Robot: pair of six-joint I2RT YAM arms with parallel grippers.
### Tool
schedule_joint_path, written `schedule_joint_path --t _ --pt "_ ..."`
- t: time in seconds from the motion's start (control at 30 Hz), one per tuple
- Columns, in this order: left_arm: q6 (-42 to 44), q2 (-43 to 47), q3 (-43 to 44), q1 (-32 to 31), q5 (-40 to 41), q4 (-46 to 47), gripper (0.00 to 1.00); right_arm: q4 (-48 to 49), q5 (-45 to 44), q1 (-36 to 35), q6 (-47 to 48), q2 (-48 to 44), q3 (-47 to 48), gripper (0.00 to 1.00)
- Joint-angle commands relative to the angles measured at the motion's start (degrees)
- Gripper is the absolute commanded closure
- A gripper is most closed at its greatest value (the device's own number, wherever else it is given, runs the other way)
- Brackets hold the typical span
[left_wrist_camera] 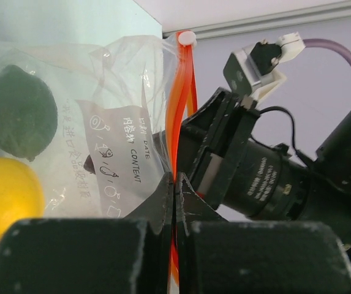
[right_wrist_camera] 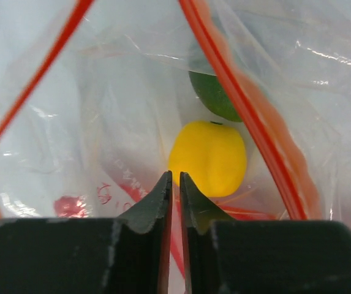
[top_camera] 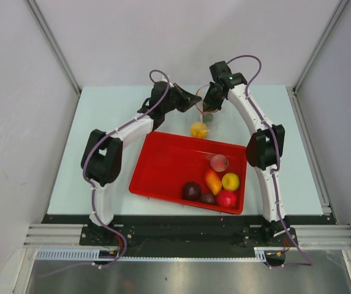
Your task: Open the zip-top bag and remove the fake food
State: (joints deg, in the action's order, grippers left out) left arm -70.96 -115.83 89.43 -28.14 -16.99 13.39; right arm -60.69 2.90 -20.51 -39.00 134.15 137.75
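Observation:
The zip-top bag [top_camera: 207, 114] hangs between both grippers over the far edge of the red tray [top_camera: 163, 166]. My left gripper [left_wrist_camera: 176, 184] is shut on the bag's orange-red zip strip [left_wrist_camera: 179, 104]. Through the clear plastic [left_wrist_camera: 120, 92] I see a green fruit [left_wrist_camera: 17, 111] and a yellow one [left_wrist_camera: 7, 196]. My right gripper [right_wrist_camera: 175, 179] is closed to a thin slit in the bag's open mouth, looking in at the yellow fruit [right_wrist_camera: 207, 157] and green fruit [right_wrist_camera: 215, 98]. In the top view the yellow fruit [top_camera: 199, 129] sags at the bag's bottom.
Several pieces of fake food lie in the tray's near right corner: pink [top_camera: 218, 162], orange [top_camera: 212, 181], yellow [top_camera: 230, 181], red [top_camera: 226, 198], dark maroon [top_camera: 192, 190]. The right arm's wrist [left_wrist_camera: 255, 177] is close beside the left gripper.

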Motion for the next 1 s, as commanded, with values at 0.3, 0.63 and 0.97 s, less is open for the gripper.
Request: schedule_joint_path --t 0.3,0.63,0.97 --pt "18.48 3.15 7.25 -3.50 2.49 -5.56 1.00 4.16 12.05 4.17 -17.66 -6.52 -1.60 0.91" --pt "23.14 5.88 1.72 -4.82 4.42 -1.79 1.00 9.44 15.48 4.69 -29.46 -6.79 -7.76 0.97" --pt "23.86 6.50 -0.40 -3.85 4.25 0.85 1.00 14.44 16.52 4.17 -20.62 -5.30 -15.58 0.97"
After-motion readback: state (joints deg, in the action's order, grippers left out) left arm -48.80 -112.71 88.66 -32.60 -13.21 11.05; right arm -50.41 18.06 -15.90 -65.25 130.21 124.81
